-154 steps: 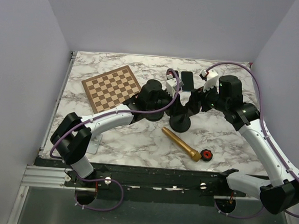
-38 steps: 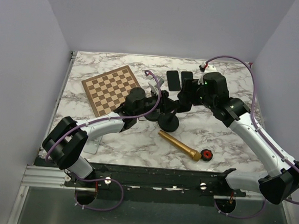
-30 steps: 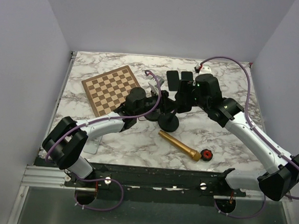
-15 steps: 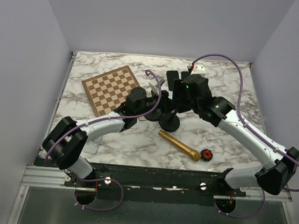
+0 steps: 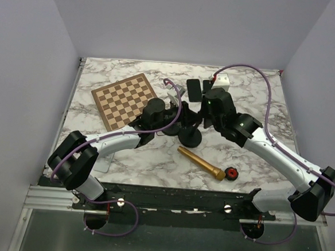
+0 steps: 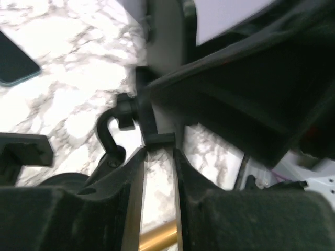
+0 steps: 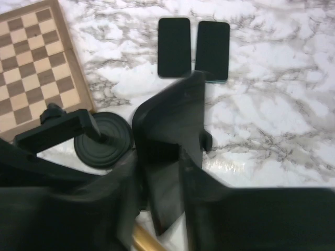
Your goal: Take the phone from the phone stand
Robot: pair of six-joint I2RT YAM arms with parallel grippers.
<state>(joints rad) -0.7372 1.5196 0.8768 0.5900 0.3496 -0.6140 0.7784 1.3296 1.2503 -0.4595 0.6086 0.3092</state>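
We find no phone in the phone stand (image 7: 102,140). The only handsets we can make out are one phone (image 7: 174,47) and a second phone (image 7: 212,50). They lie flat and side by side on the marble table (image 5: 148,158), not quite touching, straight out beyond the right gripper (image 7: 160,163). Their long axes run away from its fingertips. The right arm is clearly the nearer one to them.

Between those fingers and the phones stands the cradle plate (image 7: 170,120), a matte slab with a small hook on one edge (we take it for part of the stand, not a handset). The right fingers are drawn in against it on both sides, so any reach toward the phones would first mean letting it go.

The left gripper (image 6: 159,157) is nearly closed, and its tips pinch a thin black stub on the stand's neck. We judge that it is steadying the stand.

Further out, the chessboard (image 7: 36,68) lies off to the side of the right fingers, past the stand's round base. A brass cylinder (image 5: 199,161) and a red-and-black knob (image 5: 231,173) sit behind both grippers, toward the arm bases. The white box (image 5: 222,81) above the second phone is part of the right arm.
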